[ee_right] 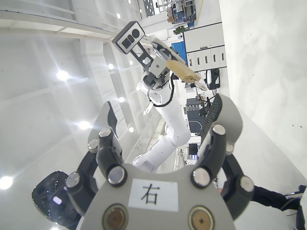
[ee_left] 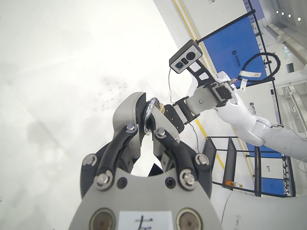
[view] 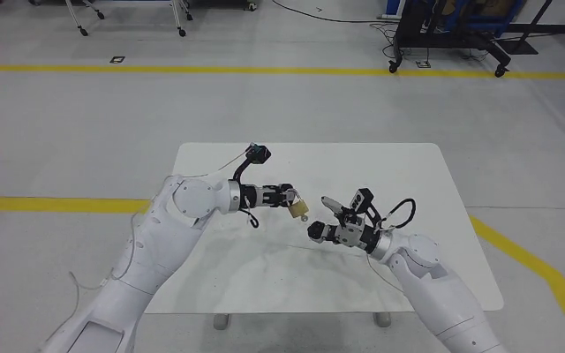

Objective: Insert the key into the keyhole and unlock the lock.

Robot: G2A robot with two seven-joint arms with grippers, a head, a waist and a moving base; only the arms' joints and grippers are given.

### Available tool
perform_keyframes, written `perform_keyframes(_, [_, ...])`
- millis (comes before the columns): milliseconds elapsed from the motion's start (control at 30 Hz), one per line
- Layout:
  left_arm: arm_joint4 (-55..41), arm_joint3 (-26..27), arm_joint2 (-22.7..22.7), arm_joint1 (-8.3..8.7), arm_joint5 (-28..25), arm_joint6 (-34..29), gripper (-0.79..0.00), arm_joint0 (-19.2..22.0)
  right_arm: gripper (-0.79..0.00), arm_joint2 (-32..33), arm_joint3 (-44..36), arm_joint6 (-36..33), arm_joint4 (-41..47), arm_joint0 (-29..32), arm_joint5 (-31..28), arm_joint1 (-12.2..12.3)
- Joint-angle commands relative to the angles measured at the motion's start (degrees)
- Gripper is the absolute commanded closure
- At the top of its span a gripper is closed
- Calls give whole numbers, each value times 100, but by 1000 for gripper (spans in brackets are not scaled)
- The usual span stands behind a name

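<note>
Lock (ee_right: 180,71), key (ee_right: 201,85) inserted, juts from left hand (ee_left: 151,112); shackle (ee_left: 148,114) half-hidden between fingers (ee_left: 130,112).

floor (view: 132,115): grey | lines (view: 265,69): yellow | table (view: 397,172): white | panels (ee_left: 221,45): blue

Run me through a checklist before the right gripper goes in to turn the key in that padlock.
1. Hold: left gripper shut on the padlock: ok.
2. Insertion: key sits in the keyhole, head sticking out: ok.
3. Readiness: right gripper open and empty: ok.
4. Alignment: right gripper around the key head: not ok, it is apart from it.
5. Clearance: padlock held above the table: ok.
6. Lock state: shackle released: cannot tell.
</note>
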State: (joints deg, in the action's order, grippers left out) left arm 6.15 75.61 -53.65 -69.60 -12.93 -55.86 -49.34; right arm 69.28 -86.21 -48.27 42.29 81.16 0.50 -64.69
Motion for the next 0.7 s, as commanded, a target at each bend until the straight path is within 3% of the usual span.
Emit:
perform_keyframes(0, [-143, -62, -2, -12, 82, -4, 0, 19, -369, -108, 56, 105, -121, -51, -72, -22])
perform_keyframes(67, [-310, -134, -9, -26, 153, -24, 0, 49, -311, -241, 141, 191, -440, -135, -62, -34])
perform_keyframes(267, [-607, -268, -30, -45, 140, -115, 0, 114, -317, -408, 241, 534, -1029, -237, 74, -47])
perform_keyframes(667, [-605, -351, 35, -66, 177, -110, 0, 173, -351, -475, 192, 506, -1147, -247, 59, -61])
